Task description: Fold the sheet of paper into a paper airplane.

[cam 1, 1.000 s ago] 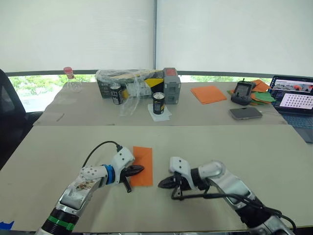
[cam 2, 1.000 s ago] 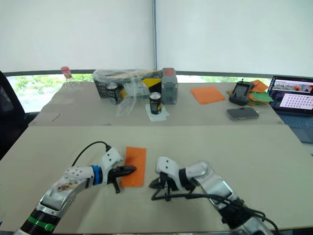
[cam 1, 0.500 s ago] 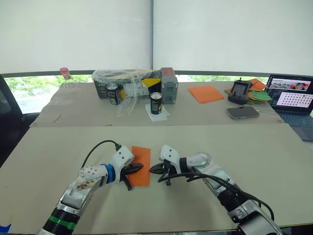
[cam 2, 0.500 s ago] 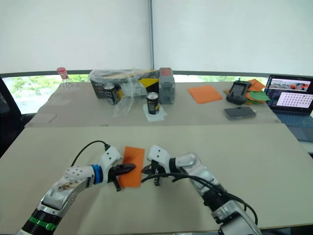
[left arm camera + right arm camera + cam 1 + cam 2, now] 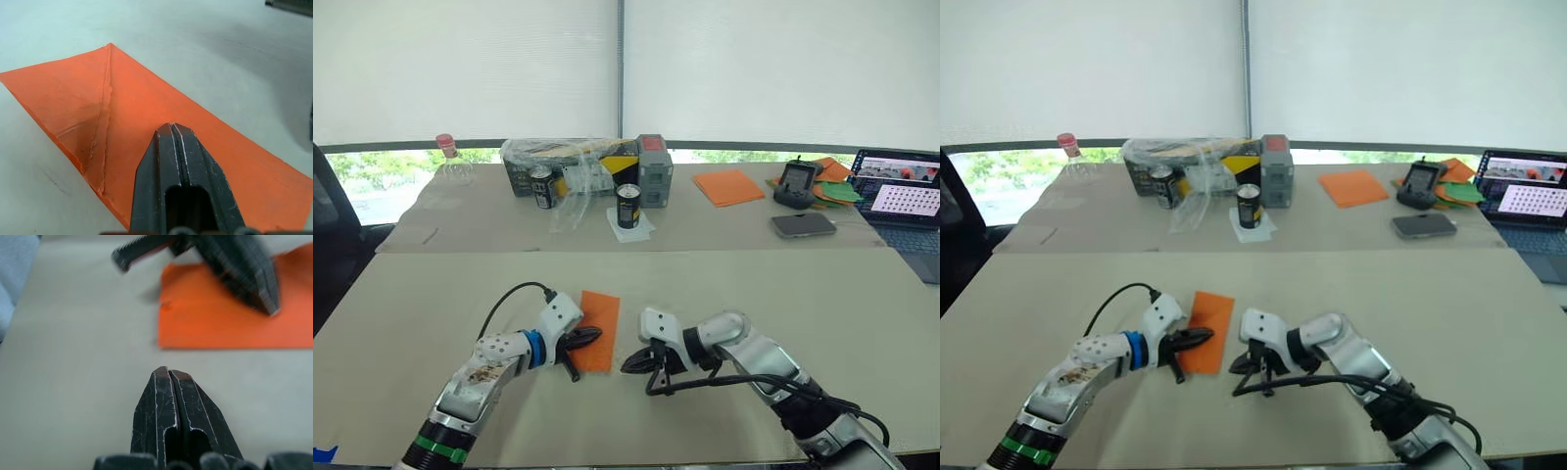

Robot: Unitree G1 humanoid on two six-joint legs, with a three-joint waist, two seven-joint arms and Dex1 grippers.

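The long beige near table (image 5: 862,313) carries the task's thing: the sheet of paper (image 5: 595,318), a thin plain orange piece already folded into a narrow upright strip, lying flat a little left of the table's middle. In the left wrist view its far end shows a triangular flap turned down to a point, with a rough crease running along the flap's edge. The left gripper (image 5: 592,336) has its two black fingers closed together, tips pressed down on the strip's left part near its lower half, grasping nothing. The right gripper (image 5: 628,365) sits just beside the strip's lower right corner, apart from it, its fingers also pressed shut and empty, tips low over the bare table. Behind, the second beige table (image 5: 470,220) holds a clear plastic bag (image 5: 570,166) wrapped around a dark box with yellow markings, and crumpled plastic spills from it toward the front. A grey upright box (image 5: 655,170) stands at its right end. Two dark drink cans are there, one (image 5: 544,186) in front of the bag and one (image 5: 629,207) on a white napkin. A flat stack of orange sheets (image 5: 730,186) lies further right, then a black handheld controller (image 5: 798,184), a grey phone (image 5: 805,225) and an open laptop (image 5: 904,201). A clear bottle with a pink cap (image 5: 451,162) stands at the far left.
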